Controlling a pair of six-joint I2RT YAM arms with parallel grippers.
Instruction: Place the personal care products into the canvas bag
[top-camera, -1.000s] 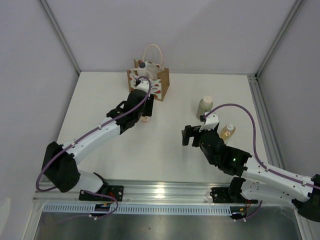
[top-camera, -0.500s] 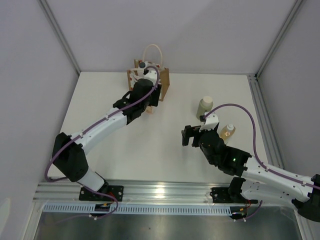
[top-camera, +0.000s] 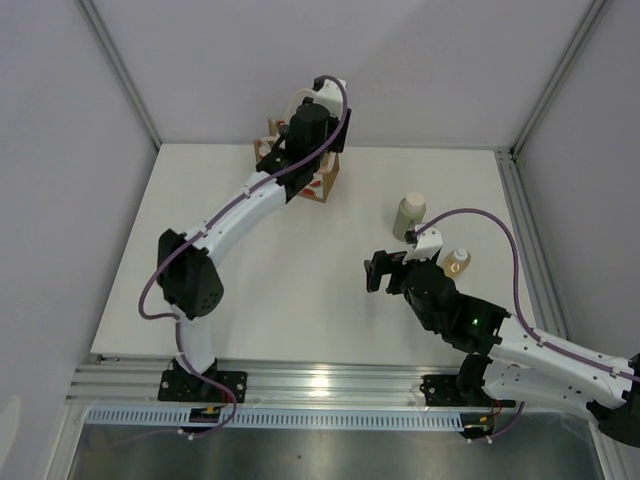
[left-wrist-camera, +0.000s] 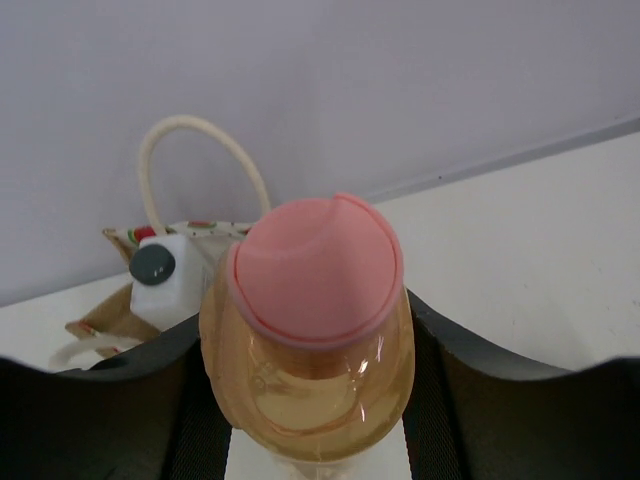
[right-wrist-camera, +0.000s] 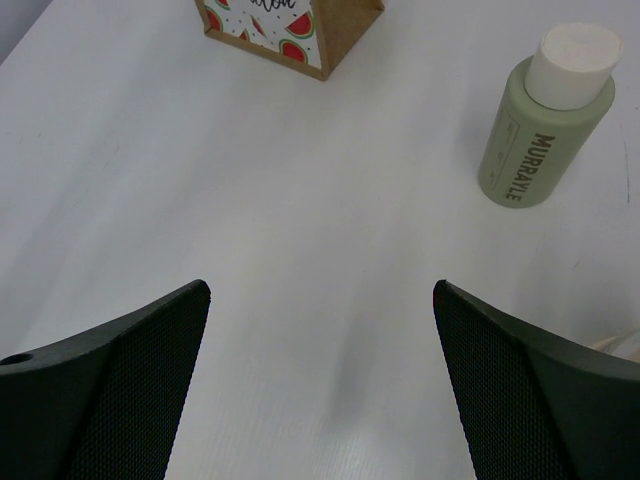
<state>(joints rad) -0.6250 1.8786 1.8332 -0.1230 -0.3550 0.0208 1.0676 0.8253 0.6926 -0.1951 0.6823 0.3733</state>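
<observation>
My left gripper is shut on the peach bottle with the pink cap and holds it in the air by the canvas bag, which my arm mostly hides from above. In the left wrist view the bag lies lower left with the black-lidded jar inside it. The olive-beige bottle and the amber bottle stand on the table at the right. My right gripper is open and empty, well above the table left of the amber bottle. The olive-beige bottle is ahead to its right.
The bag's white handle loop stands up behind the jar. The back wall is close behind the bag. A metal rail runs along the table's right edge. The bag's watermelon-print corner shows at the top of the right wrist view.
My left arm has lifted the peach bottle from beside the bag's front up and back over the bag. The right arm has barely moved.
</observation>
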